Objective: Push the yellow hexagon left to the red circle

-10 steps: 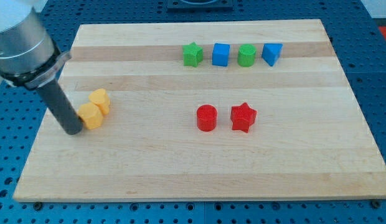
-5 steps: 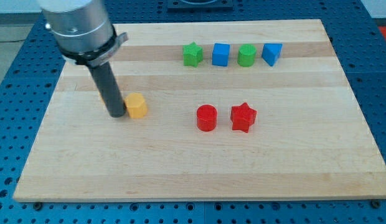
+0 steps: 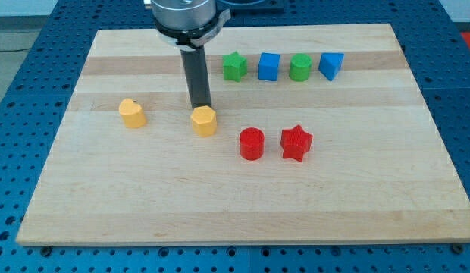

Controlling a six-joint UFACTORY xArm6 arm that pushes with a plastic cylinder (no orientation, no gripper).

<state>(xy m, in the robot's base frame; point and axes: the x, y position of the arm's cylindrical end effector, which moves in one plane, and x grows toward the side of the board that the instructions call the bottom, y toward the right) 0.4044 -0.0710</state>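
The yellow hexagon (image 3: 205, 120) lies on the wooden board, a short way to the view's left of and slightly above the red circle (image 3: 252, 143). A gap separates them. My tip (image 3: 200, 105) sits just above the hexagon's top edge, touching or nearly touching it. The rod rises from there toward the view's top.
A second yellow block (image 3: 132, 113), heart-like, lies at the left. A red star (image 3: 296, 142) sits right of the red circle. Along the top stand a green star (image 3: 234, 66), a blue cube (image 3: 269, 66), a green cylinder (image 3: 300, 67) and a blue triangle (image 3: 331, 65).
My tip has swept from the board's left to the middle, pushing the yellow hexagon rightward toward the red circle. The other yellow block stayed behind at the left.
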